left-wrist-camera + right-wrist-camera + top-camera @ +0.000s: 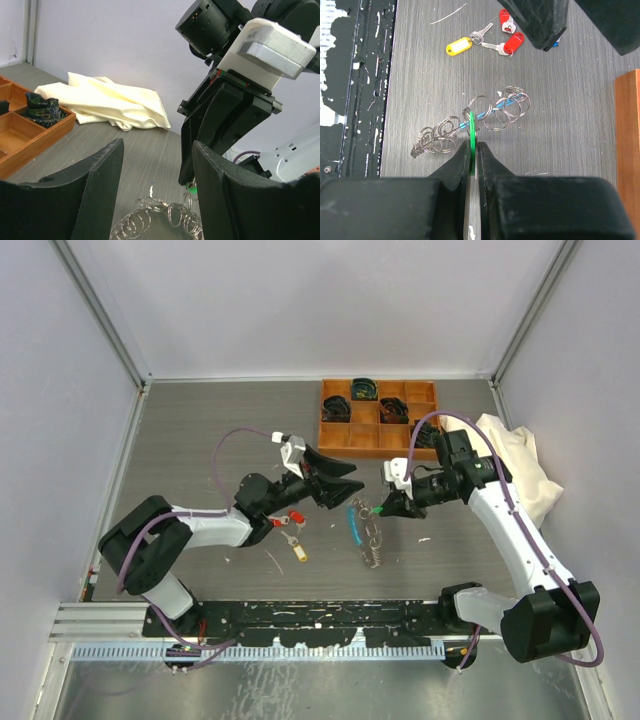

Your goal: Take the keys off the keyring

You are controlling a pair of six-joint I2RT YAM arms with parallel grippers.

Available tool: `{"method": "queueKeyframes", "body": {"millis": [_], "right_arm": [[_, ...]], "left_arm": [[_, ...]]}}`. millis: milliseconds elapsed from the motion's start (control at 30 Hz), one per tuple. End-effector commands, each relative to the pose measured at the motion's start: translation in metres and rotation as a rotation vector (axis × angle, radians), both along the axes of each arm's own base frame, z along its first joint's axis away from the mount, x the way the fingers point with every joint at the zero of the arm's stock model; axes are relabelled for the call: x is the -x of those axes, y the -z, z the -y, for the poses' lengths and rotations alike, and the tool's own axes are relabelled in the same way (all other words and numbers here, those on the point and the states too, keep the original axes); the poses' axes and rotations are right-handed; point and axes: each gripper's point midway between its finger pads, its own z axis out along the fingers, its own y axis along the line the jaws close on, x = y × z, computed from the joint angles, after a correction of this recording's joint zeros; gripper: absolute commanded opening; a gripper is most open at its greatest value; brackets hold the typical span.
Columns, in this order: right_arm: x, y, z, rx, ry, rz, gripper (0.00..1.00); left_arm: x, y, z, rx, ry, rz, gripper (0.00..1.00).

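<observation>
On the grey bench [200, 420], a yellow-tagged silver key [300, 552] and red-tagged silver keys [296, 518] lie loose at lower centre-left. They are apart from the silvery coil keyring [372, 540] at centre, which has a light-blue plastic segment [355, 523]. The right hand [385, 509] is pinched tight on a green plastic tag [471, 135] touching the coil. The left hand [358, 478] hovers just beside it, spread wide and holding nothing. Farther back sit an orange wooden tray [350, 452] of black items [336, 410] and, at right, a crumpled cream cloth [515, 465].

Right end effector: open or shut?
Shut: the right end effector pinches the green key tag edge-on between its fingertips in the wrist view, no gap either side.
</observation>
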Motion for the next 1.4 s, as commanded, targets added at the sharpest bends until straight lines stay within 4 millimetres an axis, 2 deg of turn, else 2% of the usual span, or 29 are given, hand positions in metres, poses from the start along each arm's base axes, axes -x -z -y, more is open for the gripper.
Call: {"method": "queueKeyframes", "body": {"millis": [0,167,267,567,767,1033,1200,1367], "right_arm": [[-0.004,-0.027,-0.004,-0.064,-0.011,0.073,0.01],[-0.005,-0.027,-0.003,-0.069,-0.003,0.068,0.01],[-0.007,-0.027,-0.002,-0.075,0.005,0.064,0.01],[-0.008,-0.03,0.005,-0.107,0.017,0.07,0.01],[-0.008,-0.032,0.007,-0.119,0.029,0.075,0.01],[-0.009,-0.032,0.008,-0.117,0.032,0.073,0.01],[-0.009,-0.032,0.008,-0.118,0.032,0.072,0.01],[-0.01,-0.035,0.008,-0.12,0.031,0.077,0.01]], "left_arm": [[-0.001,-0.039,0.001,0.055,0.044,0.032,0.59],[-0.004,-0.042,0.009,-0.014,0.084,0.032,0.59],[-0.001,-0.038,0.012,-0.058,0.112,0.043,0.6],[0.005,-0.036,0.016,-0.087,0.216,0.132,0.59],[0.013,-0.035,0.011,-0.12,0.229,0.162,0.59],[0.013,-0.031,0.011,-0.152,0.233,0.162,0.59],[0.013,-0.033,0.013,-0.181,0.243,0.147,0.6],[0.016,-0.037,0.006,-0.258,0.233,0.151,0.6]]}}
